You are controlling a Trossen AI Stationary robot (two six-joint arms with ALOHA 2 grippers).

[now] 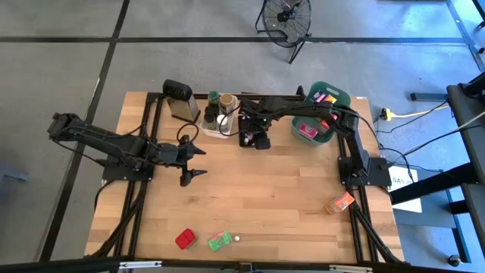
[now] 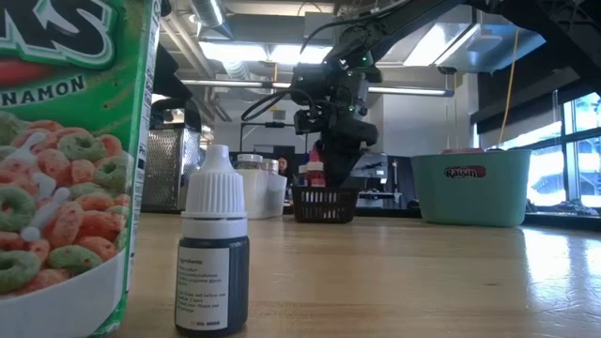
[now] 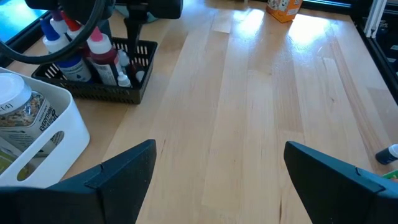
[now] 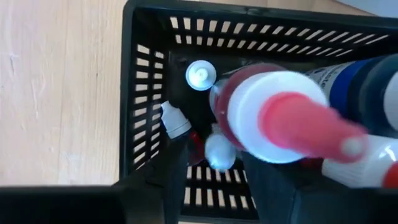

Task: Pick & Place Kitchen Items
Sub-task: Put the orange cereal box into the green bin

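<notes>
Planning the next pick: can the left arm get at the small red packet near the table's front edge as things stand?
Probably yes. The left gripper hangs open and empty over bare wood, and the small red packet lies flat with nothing on the wooden table between them. Only the green packet sits close beside it.

Even, bright daylight fills the overhead view, with soft shadows under both arms. At table height, ceiling strip lights [image 2: 246, 49] and right-hand windows [image 2: 562, 155] glare — the near cereal box [image 2: 66, 160] is sharp. Sheen streaks the wooden table [image 3: 267, 93]; the red-capped bottle [image 4: 292, 118] is soft.
</notes>
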